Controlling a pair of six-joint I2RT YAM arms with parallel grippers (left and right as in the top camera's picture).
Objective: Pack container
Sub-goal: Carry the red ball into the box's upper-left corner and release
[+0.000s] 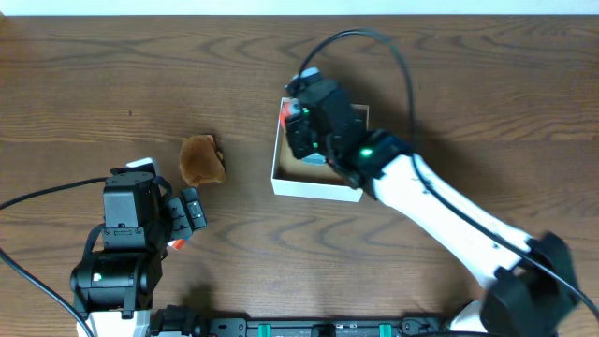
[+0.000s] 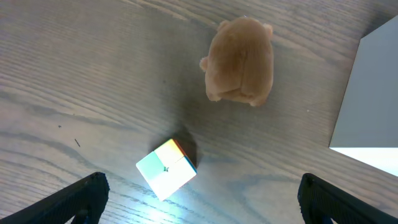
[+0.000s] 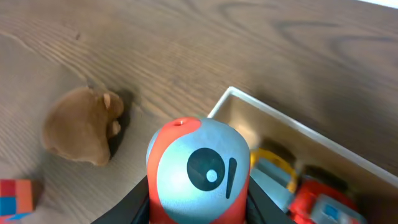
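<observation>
The container [image 1: 304, 184] is a low white-walled box at the table's middle right; its corner and rim [image 3: 292, 127] show in the right wrist view. My right gripper [image 1: 301, 126] hangs over the box's left part, shut on a rounded red and grey toy [image 3: 199, 168] with one dark eye. Its black fingers [image 3: 140, 199] press the toy's two sides. Toy cars [image 3: 277, 169] lie inside the box. My left gripper [image 1: 192, 213] stands open at the front left, above a small coloured cube [image 2: 166, 168], with both fingertips [image 2: 81, 196] well apart from it.
A brown plush animal [image 1: 201, 160] lies on the wood between the left gripper and the container, also seen as plush [image 2: 241, 59] and plush [image 3: 81, 124]. The container's white outer wall [image 2: 373, 106] fills the right of the left wrist view. A cable loops behind the right arm.
</observation>
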